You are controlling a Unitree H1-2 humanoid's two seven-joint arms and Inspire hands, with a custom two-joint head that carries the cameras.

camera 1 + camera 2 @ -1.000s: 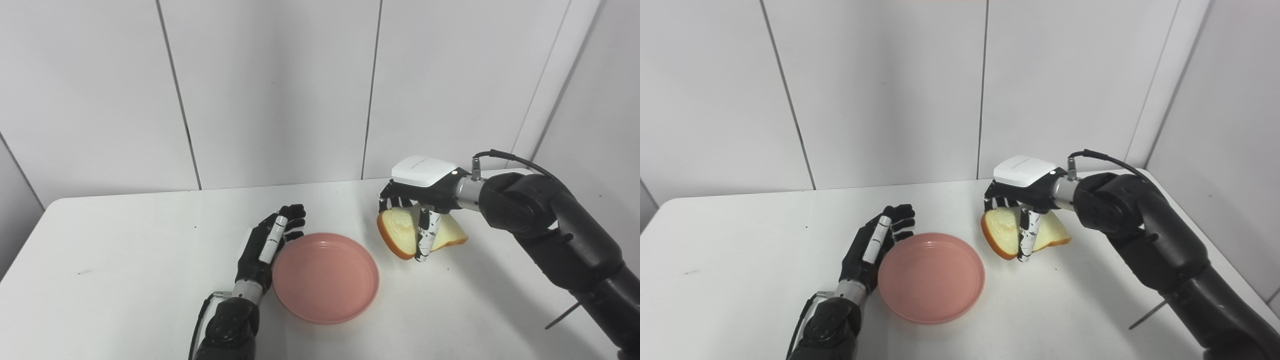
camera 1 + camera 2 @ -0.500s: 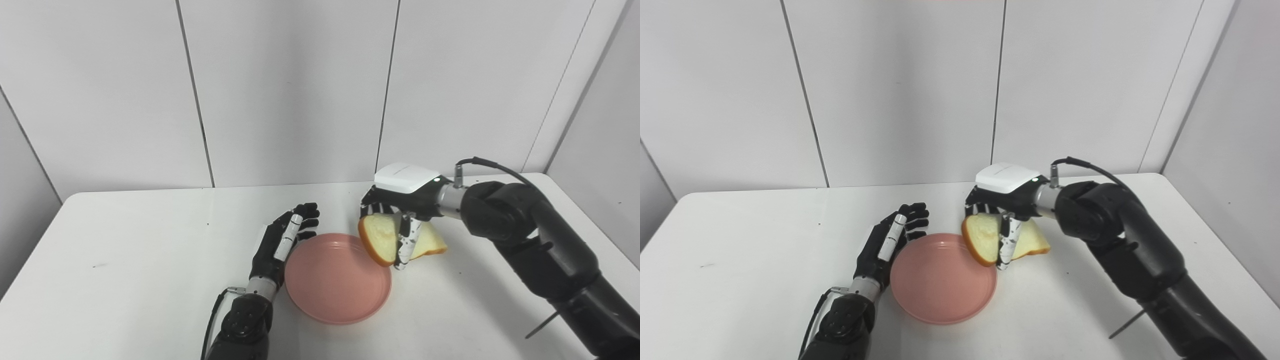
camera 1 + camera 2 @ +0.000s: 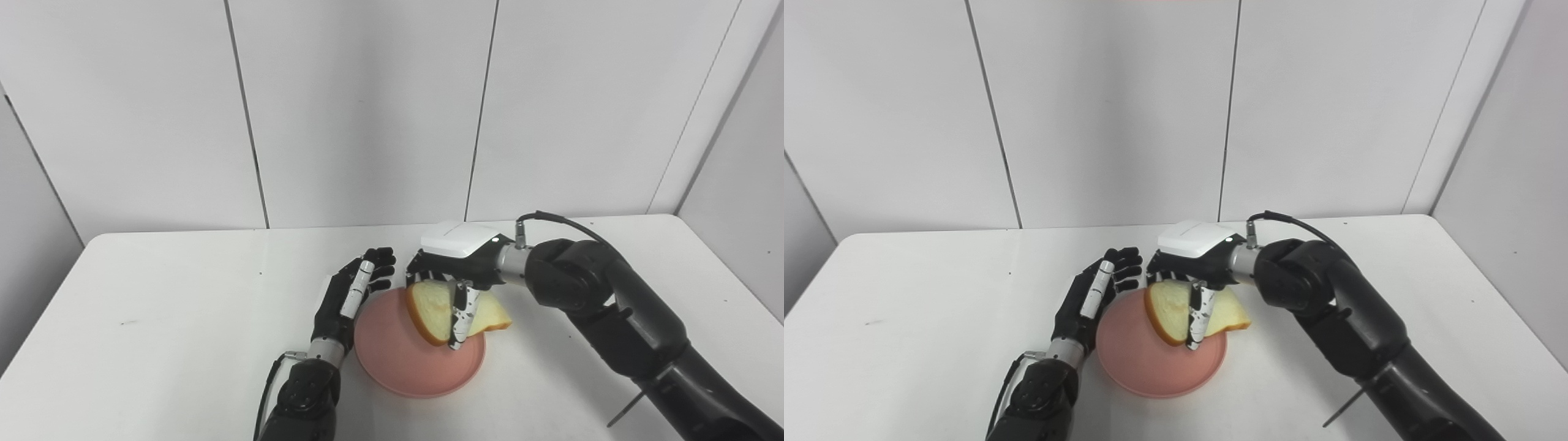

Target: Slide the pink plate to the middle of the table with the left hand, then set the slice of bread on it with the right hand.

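A pink plate (image 3: 404, 361) lies on the white table (image 3: 153, 318) near its middle. My right hand (image 3: 456, 260) is shut on a slice of bread (image 3: 432, 306), holding it tilted in the air over the plate's far right part. The bread (image 3: 1170, 309) has a pale crumb and a brown crust. My left hand (image 3: 349, 297) stands open on its edge beside the plate's left rim, fingers apart and pointing away; whether it touches the rim I cannot tell.
White wall panels (image 3: 367, 110) rise behind the table's far edge. A side wall (image 3: 747, 202) stands close to the table's right end. A thin dark rod (image 3: 621, 409) sticks out near my right forearm.
My right hand has carried the bread leftward from beside the plate to above it. The left hand has stayed by the plate's rim. The camera has shifted, moving the whole picture.
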